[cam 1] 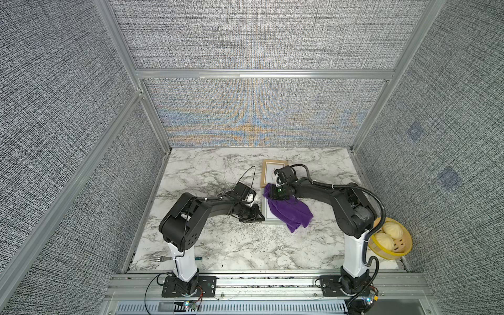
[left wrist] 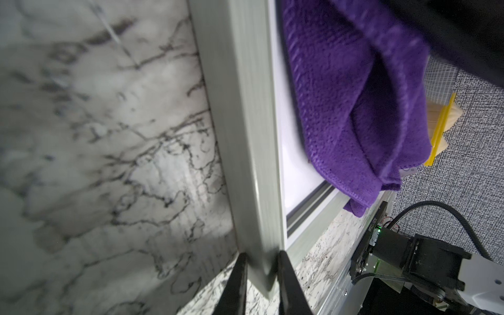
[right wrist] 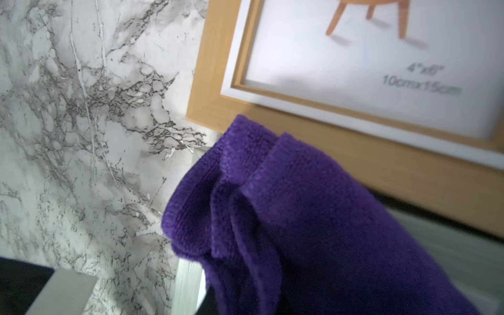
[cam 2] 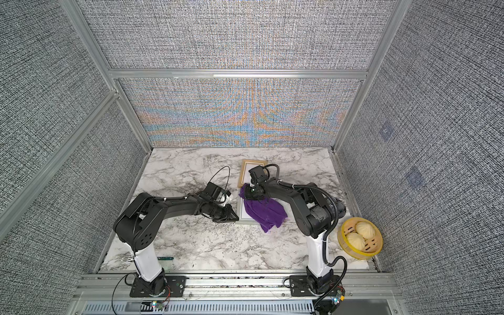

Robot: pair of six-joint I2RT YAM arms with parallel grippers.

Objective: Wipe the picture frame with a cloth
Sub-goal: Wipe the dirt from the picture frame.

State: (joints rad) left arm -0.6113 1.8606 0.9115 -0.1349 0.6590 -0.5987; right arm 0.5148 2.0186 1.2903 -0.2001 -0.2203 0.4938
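**Top views.** Grey frame lies mid-table, with the wood frame just beyond its far end. Whether the two touch, cannot tell. Cloth is draped across the grey frame and covers most of it. One tail hangs off the near end onto the marble. Right gripper sits at the frame's far end, buried in a bunch of cloth. Left gripper is at the near corner on the left arm's side. Basket of buns stands well apart, by the right arm's base.

**Left wrist.** Fingers are nearly together, one on each side of the grey frame's side rail, pinching it close to the corner. Cloth rests on the glass. A strip of glass beside the rail is bare.

**Right wrist.** Cloth fills the lower view in thick folds, and the fingers are hidden under it. Judged closed on the bunch, since the cloth gathers up into the gripper in both top views. Wood frame is uncovered, just past the cloth. A pale edge of the grey frame shows under the folds.

**Step.** A wiping stroke on the grey frame looks to be in hand: left arm steadies, right arm works the cloth.

**Next move calls for:**
- drawing the cloth along the glass toward the near end with light downward pressure
- keeping the pinch on the rail so the frame does not slide
- a pass over the bare strip by the rail
- staying clear of the wood frame
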